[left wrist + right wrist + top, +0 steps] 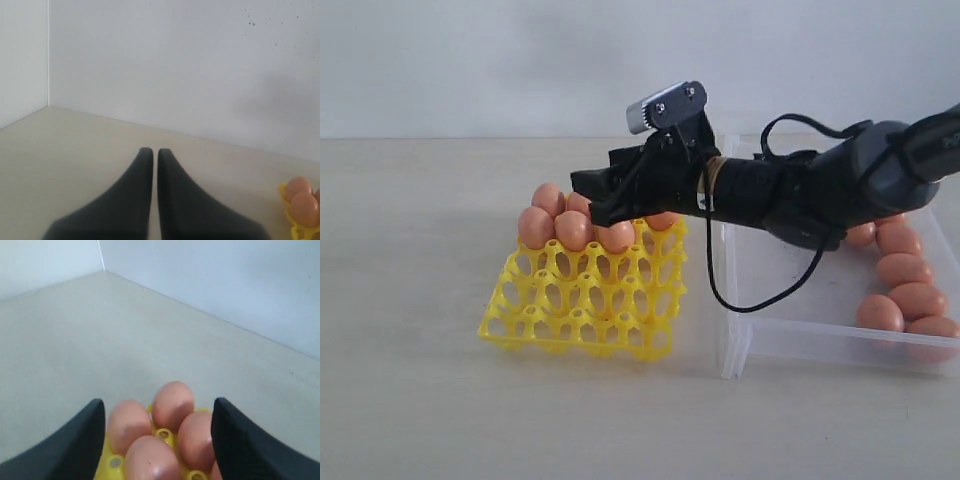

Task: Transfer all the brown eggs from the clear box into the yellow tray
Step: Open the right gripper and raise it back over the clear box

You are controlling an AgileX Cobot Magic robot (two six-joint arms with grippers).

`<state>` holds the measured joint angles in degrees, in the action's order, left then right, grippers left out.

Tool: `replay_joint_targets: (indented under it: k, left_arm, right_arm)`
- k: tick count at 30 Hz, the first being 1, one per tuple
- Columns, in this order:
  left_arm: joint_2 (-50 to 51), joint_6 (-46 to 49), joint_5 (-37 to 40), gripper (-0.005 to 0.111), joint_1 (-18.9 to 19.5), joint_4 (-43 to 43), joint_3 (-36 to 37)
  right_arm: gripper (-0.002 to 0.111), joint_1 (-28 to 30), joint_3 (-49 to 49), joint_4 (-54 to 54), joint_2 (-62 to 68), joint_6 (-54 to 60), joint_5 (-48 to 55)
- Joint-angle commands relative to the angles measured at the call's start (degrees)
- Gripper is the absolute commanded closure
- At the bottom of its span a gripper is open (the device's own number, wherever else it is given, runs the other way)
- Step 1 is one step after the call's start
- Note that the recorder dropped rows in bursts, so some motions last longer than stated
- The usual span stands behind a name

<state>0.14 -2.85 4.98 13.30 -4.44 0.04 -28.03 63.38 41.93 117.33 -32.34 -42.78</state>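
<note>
The yellow tray [582,318] sits left of the clear box [790,330]. Several brown eggs [573,230] fill the tray's back cups, and several more [905,268] lie along the box's right side. My right gripper [605,207] reaches across from the box and hovers just over the tray's back eggs. In the right wrist view it [159,402] stands open, with its fingers [90,440] either side of a cluster of seated eggs [172,402] and gripping none. My left gripper [153,151] is shut and empty above bare table, with two eggs [304,209] at the tray's corner [292,227] off to one side.
The right arm's black cable [720,290] hangs in a loop over the box's near left corner. The tray's front rows [590,330] hold no eggs. A pale wall [520,60] runs behind the beige table [410,300].
</note>
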Motion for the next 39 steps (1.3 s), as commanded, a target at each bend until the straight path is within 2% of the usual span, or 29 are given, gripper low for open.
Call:
replay_joint_targets:
  k: [1,5,7,9,12,16,19,23,25,28,30,36,39]
  left_arm:
    - [-0.14,-0.51,-0.62,0.103,0.09,-0.51,-0.04]
    - [-0.14,-0.51,-0.62,0.103,0.09,-0.51,-0.04]
    - [-0.14,-0.51,-0.62,0.103,0.09,-0.51,-0.04]
    - [-0.14,-0.51,-0.62,0.103,0.09,-0.51,-0.04]
    - [-0.14,-0.51,-0.62,0.103,0.09,-0.51,-0.04]
    - [-0.14,-0.51,-0.62,0.103,0.09,-0.51,-0.04]
    - [-0.14,-0.51,-0.62,0.103,0.09,-0.51,-0.04]
    - [-0.14,-0.51,-0.62,0.103,0.09,-0.51,-0.04]
    - [-0.14,-0.51,-0.62,0.103,0.09,-0.51,-0.04]
    - [-0.14,-0.51,-0.62,0.103,0.09,-0.51,-0.04]
    - [-0.14,-0.51,-0.62,0.103,0.09,-0.51,-0.04]
    - [-0.14,-0.51,-0.62,0.103,0.09,-0.51,-0.04]
    - [-0.14,-0.51,-0.62,0.103,0.09,-0.51,-0.04]
  right_arm:
    - [0.053,-0.01,0.23,8.78,-5.95,-9.01,13.05]
    - [0.053,-0.01,0.23,17.42,-11.18,-14.08,41.71]
    - [0.054,0.12,0.23,17.65,-12.93,-9.56,57.07]
    - [0.061,0.48,0.23,14.04,-13.39,-0.25,66.63]
    - [0.077,1.87,1.76,-0.02,-13.11,20.76,75.61]
    - [0.080,4.56,6.01,-15.33,-12.62,43.17,83.73]
    - [0.080,6.04,9.31,-17.81,-12.62,46.44,89.23]
    - [0.079,9.86,13.41,-20.75,-12.62,37.67,93.93]
    - [0.071,12.11,14.53,-23.57,-12.62,37.45,94.77]
    - [0.051,14.21,14.53,-28.95,-12.33,42.64,95.54]
    - [0.045,14.35,14.53,-30.17,-11.34,43.53,95.96]
    - [0.045,14.24,14.53,-30.50,-8.71,42.10,86.01]
    - [0.045,14.24,14.68,-30.95,-8.12,39.92,84.14]
